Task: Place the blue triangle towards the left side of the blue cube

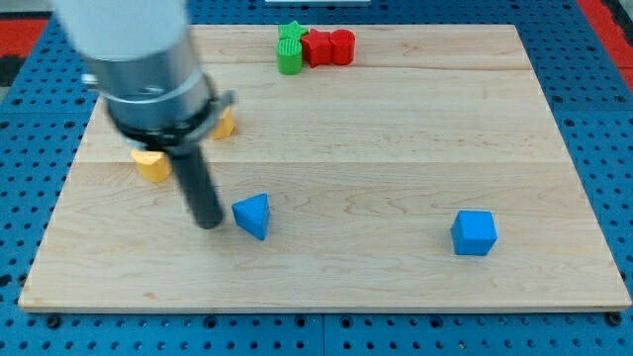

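Note:
The blue triangle [253,215] lies on the wooden board [396,129], left of centre and low in the view. The blue cube [474,232] sits far to its right, near the board's lower right. My tip [210,222] rests on the board just left of the blue triangle, very close to its left edge or touching it. The rod rises from the tip to the grey arm body at the view's upper left.
A yellow block [151,164] lies left of the rod, and another yellow block [226,125] shows partly behind the arm. A green block [290,47] and a red block [329,46] sit together at the board's top edge.

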Controlling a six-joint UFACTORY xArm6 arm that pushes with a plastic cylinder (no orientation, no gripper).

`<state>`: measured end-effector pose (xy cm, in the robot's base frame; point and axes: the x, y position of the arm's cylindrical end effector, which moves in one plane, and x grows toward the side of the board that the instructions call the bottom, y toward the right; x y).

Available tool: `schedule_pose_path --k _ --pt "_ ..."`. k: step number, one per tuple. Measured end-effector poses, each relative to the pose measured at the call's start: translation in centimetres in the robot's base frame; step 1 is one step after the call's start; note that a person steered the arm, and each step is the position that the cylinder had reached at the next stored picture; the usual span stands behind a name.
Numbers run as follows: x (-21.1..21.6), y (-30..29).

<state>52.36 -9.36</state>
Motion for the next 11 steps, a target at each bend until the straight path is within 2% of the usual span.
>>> schedule_pose_path --k 2,4,6,10,11 --pt "0.1 14.0" --pt "-3.0 7.4" --pt "-4.2 17.6" --pt "-0.1 21.0" --pt "-1.7 21.0"
